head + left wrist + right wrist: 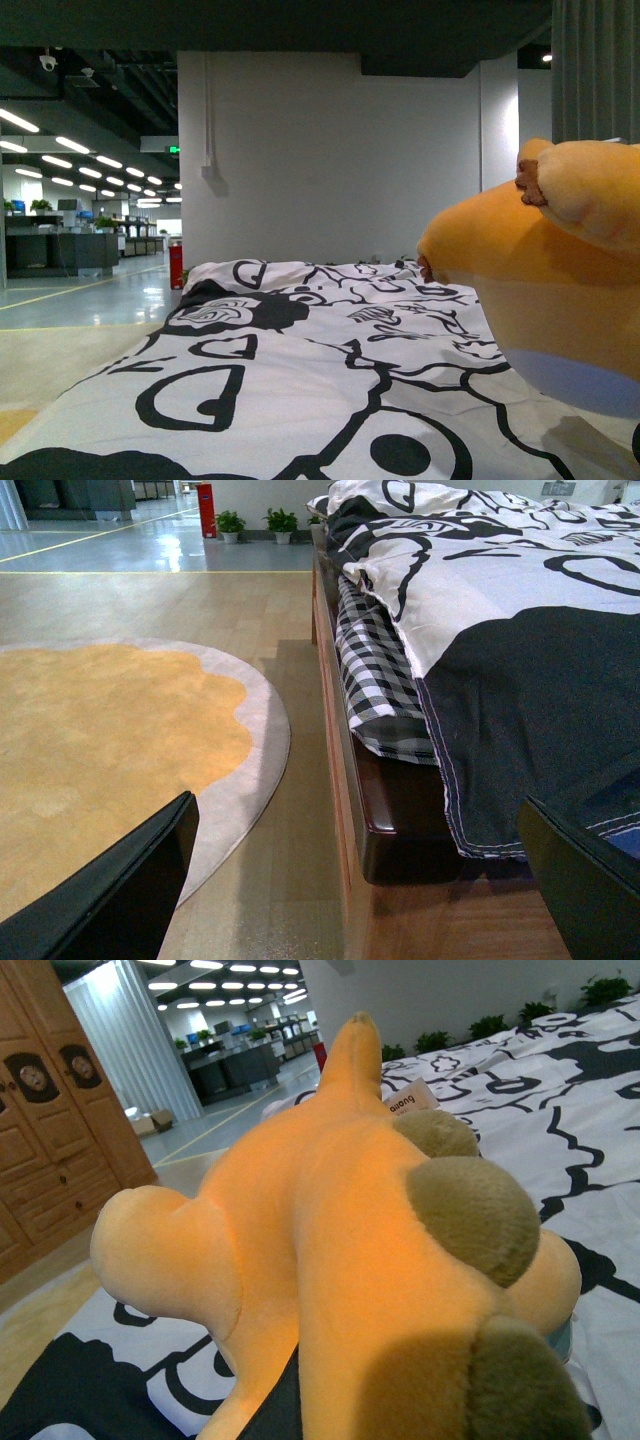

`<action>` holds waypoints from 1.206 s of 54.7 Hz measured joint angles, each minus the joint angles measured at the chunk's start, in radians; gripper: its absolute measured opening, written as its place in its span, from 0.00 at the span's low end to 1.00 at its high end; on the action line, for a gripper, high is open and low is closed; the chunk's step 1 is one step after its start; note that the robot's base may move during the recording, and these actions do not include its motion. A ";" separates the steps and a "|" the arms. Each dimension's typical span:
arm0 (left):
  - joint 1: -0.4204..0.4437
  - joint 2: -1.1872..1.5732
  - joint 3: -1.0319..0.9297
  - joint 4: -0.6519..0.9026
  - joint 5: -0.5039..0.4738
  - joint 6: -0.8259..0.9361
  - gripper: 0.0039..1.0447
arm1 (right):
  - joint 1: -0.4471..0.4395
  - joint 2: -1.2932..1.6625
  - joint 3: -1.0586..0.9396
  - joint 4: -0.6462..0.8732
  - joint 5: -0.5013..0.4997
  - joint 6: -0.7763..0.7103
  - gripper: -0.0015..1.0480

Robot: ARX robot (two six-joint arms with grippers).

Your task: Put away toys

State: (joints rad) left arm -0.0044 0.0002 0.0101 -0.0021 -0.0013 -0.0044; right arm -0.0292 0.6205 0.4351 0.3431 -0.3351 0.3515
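The soft orange-yellow plush animal (530, 270) seemed lifted off the black-and-white printed bedspread (300, 380) for carrying away; the left gripper (357, 820) gaped empty, the right gripper's hold I couldn't tell.

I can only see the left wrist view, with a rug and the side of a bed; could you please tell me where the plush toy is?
Observer: The orange plush toy is at the right of the front view, close to the camera, over the black-and-white duvet.
Operator: Is the right gripper holding it?
Observer: I cannot tell; the toy fills the right wrist view and only one dark finger shows there.
Operator: Any detail on the toy itself?
Observer: It has a white tag near its olive-brown patches.
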 joint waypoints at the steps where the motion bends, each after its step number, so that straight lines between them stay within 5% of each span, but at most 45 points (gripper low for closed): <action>1: 0.000 0.000 0.000 0.000 0.000 0.000 0.94 | 0.004 -0.006 -0.007 -0.001 0.012 0.002 0.07; 11: 0.000 0.000 0.000 0.000 0.000 0.000 0.94 | 0.046 -0.013 -0.054 -0.029 0.105 0.003 0.07; 26: 0.000 0.000 0.000 0.000 0.000 0.000 0.94 | 0.051 -0.014 -0.059 -0.033 0.108 0.003 0.07; 36: 0.000 0.000 0.000 0.000 0.000 0.000 0.94 | 0.037 -0.068 -0.093 -0.134 0.317 -0.223 0.07; 66: 0.000 0.000 0.000 0.000 0.001 0.000 0.94 | 0.032 -0.254 -0.299 -0.100 0.323 -0.323 0.07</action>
State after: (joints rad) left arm -0.0044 0.0002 0.0101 -0.0025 -0.0006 -0.0044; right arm 0.0032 0.3664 0.1356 0.2432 -0.0116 0.0288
